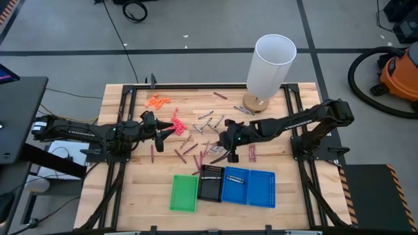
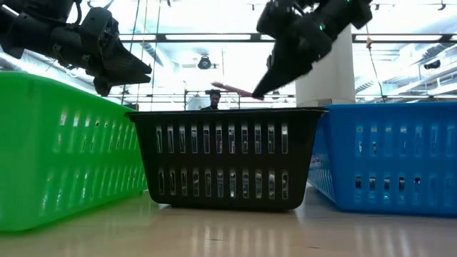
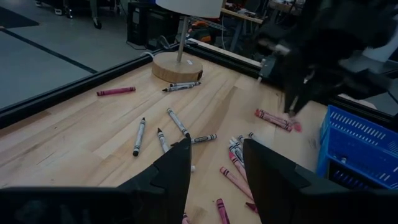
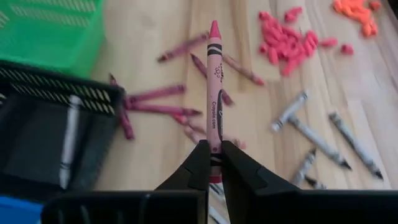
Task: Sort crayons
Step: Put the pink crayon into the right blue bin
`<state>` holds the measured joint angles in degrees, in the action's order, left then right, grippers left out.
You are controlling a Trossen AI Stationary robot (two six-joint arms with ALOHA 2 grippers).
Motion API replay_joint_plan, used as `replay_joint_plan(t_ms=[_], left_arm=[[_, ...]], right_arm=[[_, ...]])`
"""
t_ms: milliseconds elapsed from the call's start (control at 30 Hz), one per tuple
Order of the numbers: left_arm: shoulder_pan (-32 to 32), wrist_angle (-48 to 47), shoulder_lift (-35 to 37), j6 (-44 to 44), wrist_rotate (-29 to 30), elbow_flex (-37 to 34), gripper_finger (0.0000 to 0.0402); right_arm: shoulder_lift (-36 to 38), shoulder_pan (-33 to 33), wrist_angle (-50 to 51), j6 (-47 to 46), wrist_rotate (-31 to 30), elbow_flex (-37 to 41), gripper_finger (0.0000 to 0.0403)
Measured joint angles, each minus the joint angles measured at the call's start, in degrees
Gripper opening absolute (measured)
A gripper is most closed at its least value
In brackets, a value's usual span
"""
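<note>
Crayons lie scattered over the middle of the wooden table, between the two arms and just above the row of baskets at the near edge. One red crayon is off the table: the right gripper pinches its lower end between both fingers, and the stick projects straight forward from the fingertips, its point aimed away from the wrist. In the low view this held crayon shows as a thin red bar above the rim of the black basket. In the high view the right gripper sits over the loose sticks, just above the black basket.

Grey crayons lie in a loose group toward the lamp base; maroon and red ones lie nearer the baskets. At least one grey crayon rests inside the black basket.

The left gripper hangs above the table left of the scatter, fingers spread apart and holding nothing.

The green basket stands left of the black one, the blue basket right of it. Small pink-red bits and orange bits lie in clusters beyond the crayons.
</note>
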<state>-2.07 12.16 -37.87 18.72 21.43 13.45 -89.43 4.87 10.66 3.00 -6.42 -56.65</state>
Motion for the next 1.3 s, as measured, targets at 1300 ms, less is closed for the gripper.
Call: replay_joint_plan(t_ms=[1300], left_arm=[[-0.15, 0.48, 0.00, 6.04, -5.68, 0.00, 0.0157]], right_arm=[[-28.92, 11.00, 10.83, 19.27, 2.98, -34.51, 0.0032]])
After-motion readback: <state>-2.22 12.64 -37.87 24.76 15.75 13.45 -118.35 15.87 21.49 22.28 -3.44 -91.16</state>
